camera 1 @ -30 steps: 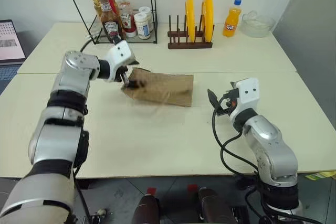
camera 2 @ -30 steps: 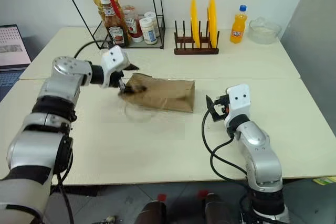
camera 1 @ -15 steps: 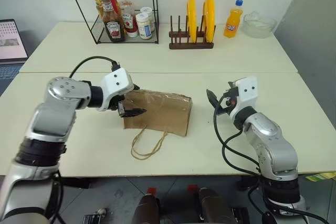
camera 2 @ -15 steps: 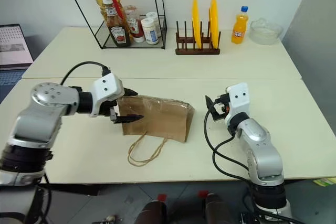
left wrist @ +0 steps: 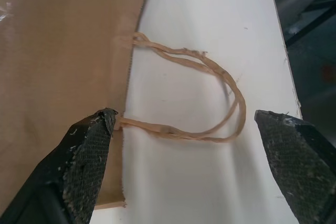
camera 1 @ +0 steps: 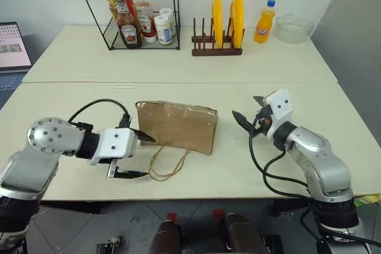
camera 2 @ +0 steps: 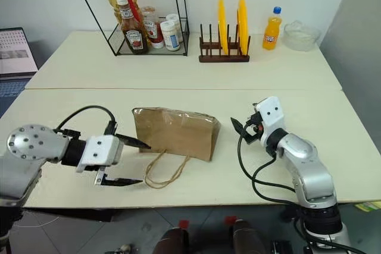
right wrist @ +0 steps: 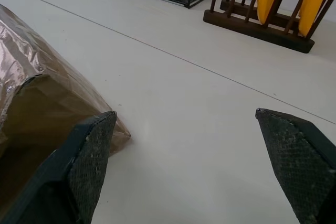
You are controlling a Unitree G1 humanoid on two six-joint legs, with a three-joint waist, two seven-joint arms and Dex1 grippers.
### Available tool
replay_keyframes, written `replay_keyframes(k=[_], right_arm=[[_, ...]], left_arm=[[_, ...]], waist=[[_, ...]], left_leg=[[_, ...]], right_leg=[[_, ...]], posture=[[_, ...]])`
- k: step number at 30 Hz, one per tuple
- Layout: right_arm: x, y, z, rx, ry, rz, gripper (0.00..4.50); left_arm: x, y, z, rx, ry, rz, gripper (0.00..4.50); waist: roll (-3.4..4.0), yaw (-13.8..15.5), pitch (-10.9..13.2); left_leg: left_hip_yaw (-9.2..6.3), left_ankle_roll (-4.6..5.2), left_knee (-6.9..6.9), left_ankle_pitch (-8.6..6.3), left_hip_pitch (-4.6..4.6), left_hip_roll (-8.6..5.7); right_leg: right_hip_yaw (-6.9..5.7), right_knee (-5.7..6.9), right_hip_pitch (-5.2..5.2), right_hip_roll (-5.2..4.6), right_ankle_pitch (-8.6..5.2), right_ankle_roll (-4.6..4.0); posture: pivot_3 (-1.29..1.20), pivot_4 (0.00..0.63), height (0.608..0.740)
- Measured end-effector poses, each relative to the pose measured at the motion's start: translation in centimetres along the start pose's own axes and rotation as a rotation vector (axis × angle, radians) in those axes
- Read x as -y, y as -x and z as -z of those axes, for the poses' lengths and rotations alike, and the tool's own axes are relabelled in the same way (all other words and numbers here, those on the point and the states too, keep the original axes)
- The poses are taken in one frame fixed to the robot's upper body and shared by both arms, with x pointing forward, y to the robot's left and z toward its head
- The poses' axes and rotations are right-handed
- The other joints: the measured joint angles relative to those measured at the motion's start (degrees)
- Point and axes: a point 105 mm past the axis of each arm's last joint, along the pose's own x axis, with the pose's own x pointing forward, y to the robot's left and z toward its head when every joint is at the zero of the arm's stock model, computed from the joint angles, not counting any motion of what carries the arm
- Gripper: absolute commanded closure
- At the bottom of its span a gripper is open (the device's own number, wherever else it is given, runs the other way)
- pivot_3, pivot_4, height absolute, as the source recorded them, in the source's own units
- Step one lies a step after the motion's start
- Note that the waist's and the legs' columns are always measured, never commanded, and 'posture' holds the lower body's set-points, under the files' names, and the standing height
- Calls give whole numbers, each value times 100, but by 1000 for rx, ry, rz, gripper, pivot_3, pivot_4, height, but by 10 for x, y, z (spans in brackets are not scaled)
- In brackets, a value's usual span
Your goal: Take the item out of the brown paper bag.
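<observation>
The brown paper bag point(camera 1: 177, 125) is lying flat in the middle of the near tabletop point(camera 1: 196, 171), its two loop handles point(camera 1: 168, 162) trailing toward the near edge. Open surface is stretching to both sides of the bag and behind it up to the seam with the far tabletop. Along the far edge are standing a wire rack of bottles point(camera 1: 138, 19), a plate rack with yellow plates point(camera 1: 218, 28), an orange soda bottle point(camera 1: 264, 21) and a glass bowl point(camera 1: 291, 27), all well apart from the bag.

Compared with a second ago, the left tool point(camera 1: 139, 156) is no longer at the bag's left end: it is now hanging nearer the front edge, just left of the handles, and the bag is lying settled with its handles spread out.

The left tool is released, its fingers point(left wrist: 86, 163) standing wide, one tip at the bag's mouth edge by a handle root, nothing grasped. The right tool point(camera 1: 249, 110) is also released and empty, hovering right of the bag's closed end, apart from it. No cola bottle is in sight, and whether one is inside the bag cannot be told.
</observation>
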Motion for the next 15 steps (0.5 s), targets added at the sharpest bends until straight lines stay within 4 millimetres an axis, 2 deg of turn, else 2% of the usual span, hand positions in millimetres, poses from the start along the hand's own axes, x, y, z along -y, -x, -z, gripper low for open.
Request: replay_keyframes(k=[9, 15], right_arm=[[-7, 2, 8, -26, -10, -40, 51], [-7, 5, 10, -36, -1, -43, 51]], left_arm=[[6, -27, 10, 35, -62, -1, 0], [-2, -44, 14, 47, -98, -49, 0]], waist=[[0, 1, 0], [0, 4, 0]], left_leg=[[0, 0, 0, 0, 0, -1], [0, 0, 1, 0, 1, -1]], right_leg=[[0, 0, 0, 0, 0, 0], [0, 2, 1, 0, 0, 0]], posture=[[0, 150, 740], [0, 150, 740]])
